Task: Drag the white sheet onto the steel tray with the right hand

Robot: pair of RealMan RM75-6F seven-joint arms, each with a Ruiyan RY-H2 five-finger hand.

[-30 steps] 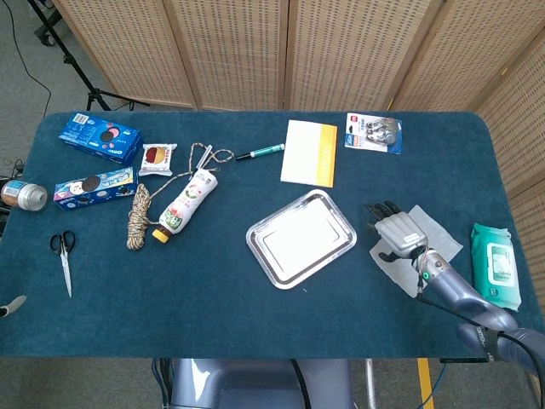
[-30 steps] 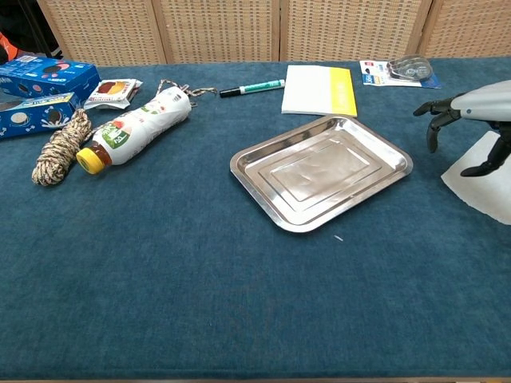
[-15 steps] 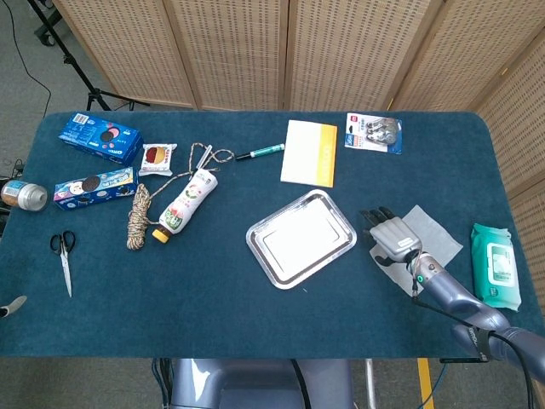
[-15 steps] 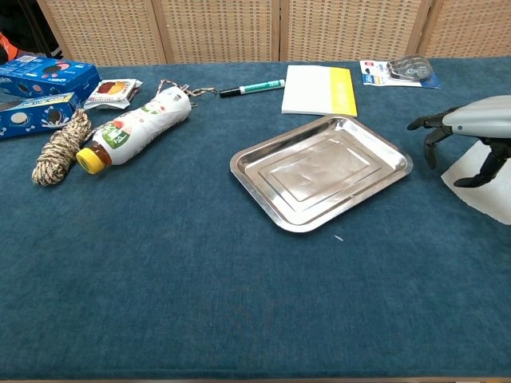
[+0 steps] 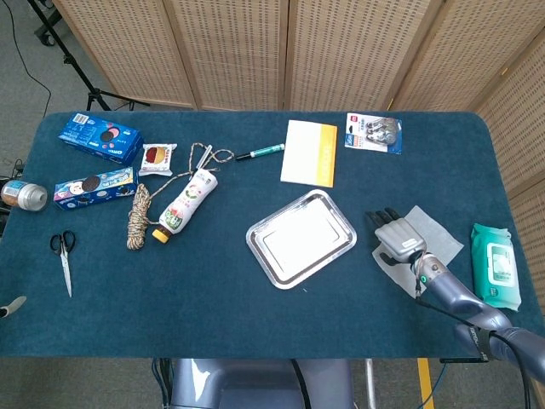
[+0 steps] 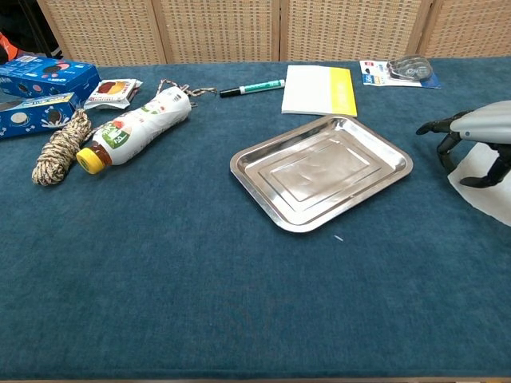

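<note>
The white sheet lies flat on the blue cloth, right of the steel tray, with a strip of cloth between them. My right hand hovers low over the sheet's left part, palm down, fingers spread and pointing to the far side. In the chest view the right hand curves its fingertips down at the left edge of the sheet; whether they touch it I cannot tell. It holds nothing. The tray is empty. My left hand does not show.
A green wet-wipes pack lies right of the sheet near the table edge. A white-and-yellow notepad, a green marker and a blister pack lie beyond the tray. A bottle, rope, cookie boxes and scissors lie on the left.
The right hand has sunk lower over the sheet and drawn slightly back to the right. The sheet and the tray keep about the same places.
</note>
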